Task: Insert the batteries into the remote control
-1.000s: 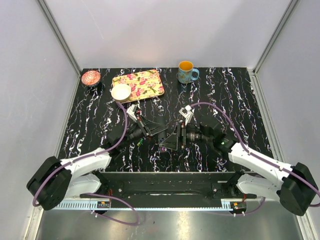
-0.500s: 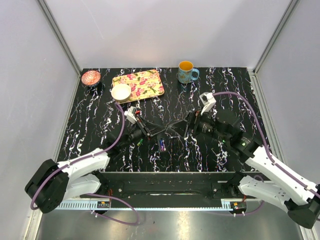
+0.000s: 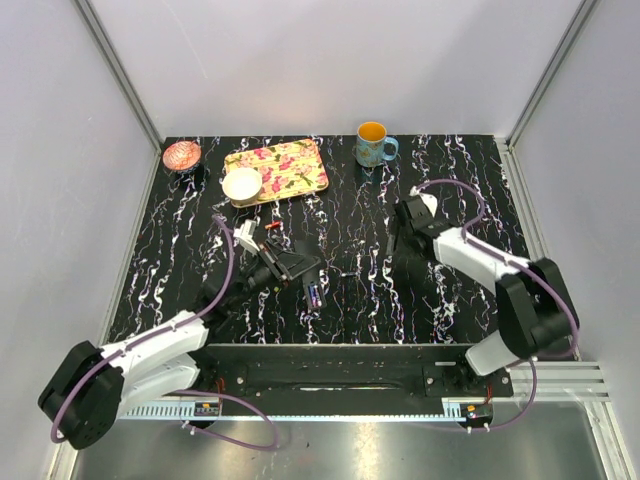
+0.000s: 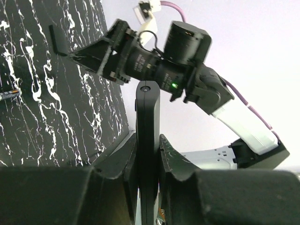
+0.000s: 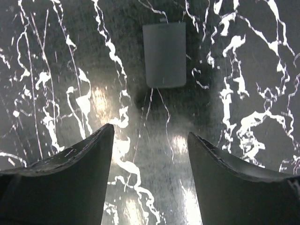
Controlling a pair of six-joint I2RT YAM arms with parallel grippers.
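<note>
My left gripper [image 3: 296, 264] [image 4: 147, 137] is shut on the slim black remote control [image 4: 147, 110], which stands on edge between the fingers; in the top view the remote is hard to tell from the black gripper. A purple-blue battery [image 3: 315, 294] lies on the table just right of that gripper, and its tip shows in the left wrist view [image 4: 9, 94]. My right gripper [image 3: 394, 238] [image 5: 150, 130] is open and empty, pointing down at the table. A small dark rectangular battery cover [image 5: 164, 55] [image 4: 57, 40] lies flat just beyond its fingertips. Other batteries are visible: a red one behind the left gripper, and purple ones at the remote's near end.
A floral tray [image 3: 290, 166] with a white bowl [image 3: 242, 184] on its corner stands at the back left, a pink bowl [image 3: 182, 155] beside it. A blue mug [image 3: 373, 145] stands at the back middle. Walls enclose the black marbled table [image 3: 450, 300].
My right arm has pulled away from the left gripper, back and to the right, and now hangs open over the cover. My left gripper has shifted slightly left, still holding the remote.
</note>
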